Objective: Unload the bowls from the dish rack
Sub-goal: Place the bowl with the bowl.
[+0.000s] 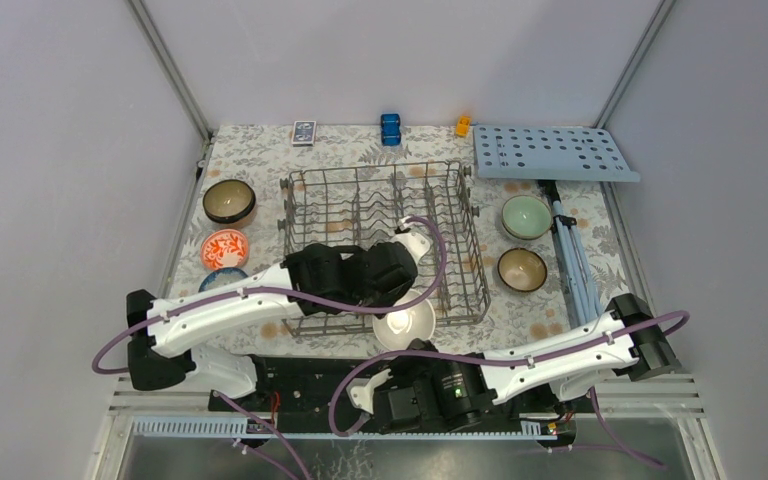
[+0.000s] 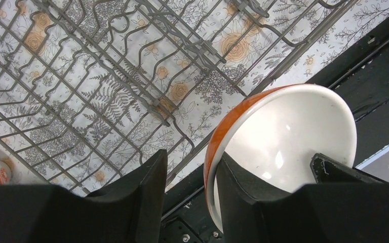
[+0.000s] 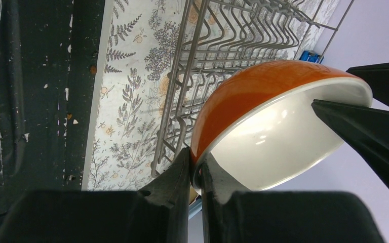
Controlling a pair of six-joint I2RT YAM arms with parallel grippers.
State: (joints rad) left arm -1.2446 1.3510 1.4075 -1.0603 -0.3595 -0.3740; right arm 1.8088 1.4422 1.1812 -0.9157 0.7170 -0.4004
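An orange bowl (image 1: 405, 322) with a white inside hangs tilted over the near edge of the grey wire dish rack (image 1: 360, 200). My right gripper (image 3: 196, 157) is shut on the rim of this bowl (image 3: 263, 96), one finger on the orange outside and one on the white inside. My left gripper (image 2: 191, 162) straddles the opposite rim of the bowl (image 2: 283, 136). Its inner finger lies against the white inside, while its outer finger stands apart from the orange wall, so it is open. No other bowl shows in the rack (image 2: 106, 76).
Left of the rack sit a dark brown bowl (image 1: 229, 201), a red-and-white bowl (image 1: 224, 247) and a blue bowl (image 1: 222, 278) half under my left arm. On the right sit a pale green bowl (image 1: 526, 216) and a brown bowl (image 1: 522, 268). A light-blue holed board (image 1: 555, 152) lies far right.
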